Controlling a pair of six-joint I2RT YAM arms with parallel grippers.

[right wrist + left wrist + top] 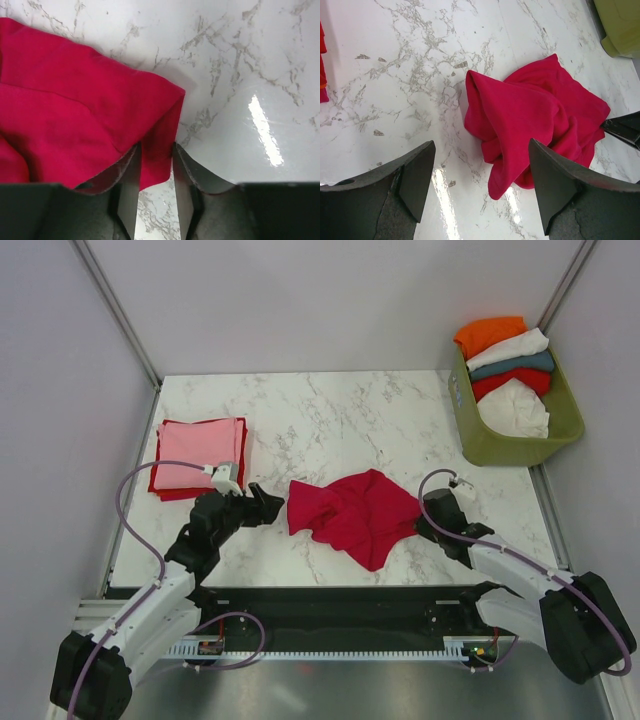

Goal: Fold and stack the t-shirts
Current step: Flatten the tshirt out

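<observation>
Top external view: at the far left of the white marble-patterned desk (330,415), a flat folded pink cloth t-shirt (198,455) lies on a folded red t-shirt (172,494). In front of that stack the left fingers (415,180) stand spread wide with nothing between them, near the left edge of the crumpled crimson red cloth t-shirt (355,512), heaped at the desk's middle. The right fingers (129,185) are drawn narrow, slightly parted around the heap's right corner, and at the far right the olive-green plastic basket (520,445) holds bunched shirts (510,365) in orange, white, teal and red.
</observation>
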